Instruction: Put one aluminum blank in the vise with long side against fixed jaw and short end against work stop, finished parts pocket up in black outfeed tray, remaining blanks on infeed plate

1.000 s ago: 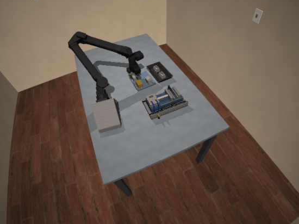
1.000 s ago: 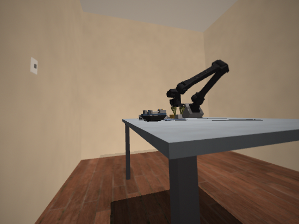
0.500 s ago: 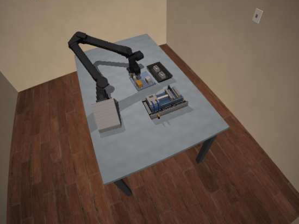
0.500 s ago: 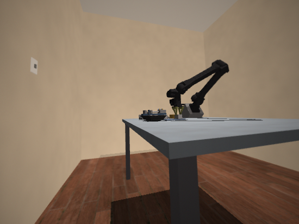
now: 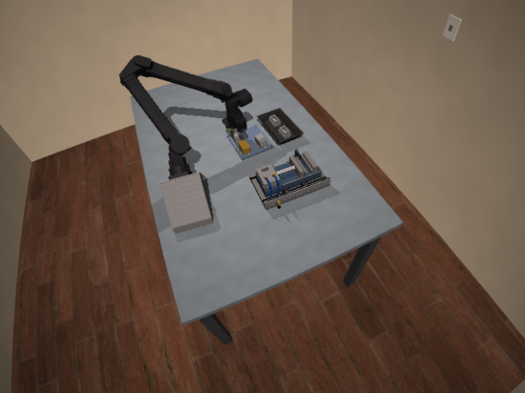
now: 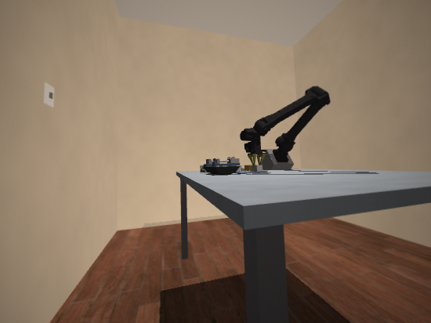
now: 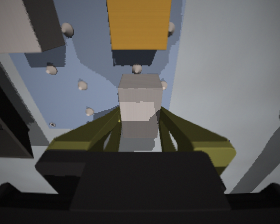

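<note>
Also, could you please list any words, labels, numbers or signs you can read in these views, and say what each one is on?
None can be read.
The gray blank in the gripper, the brass blank and the infeed plate show bare faces in the wrist view.
The vise, the tray and the wall plate are too small to show any marking.
</note>
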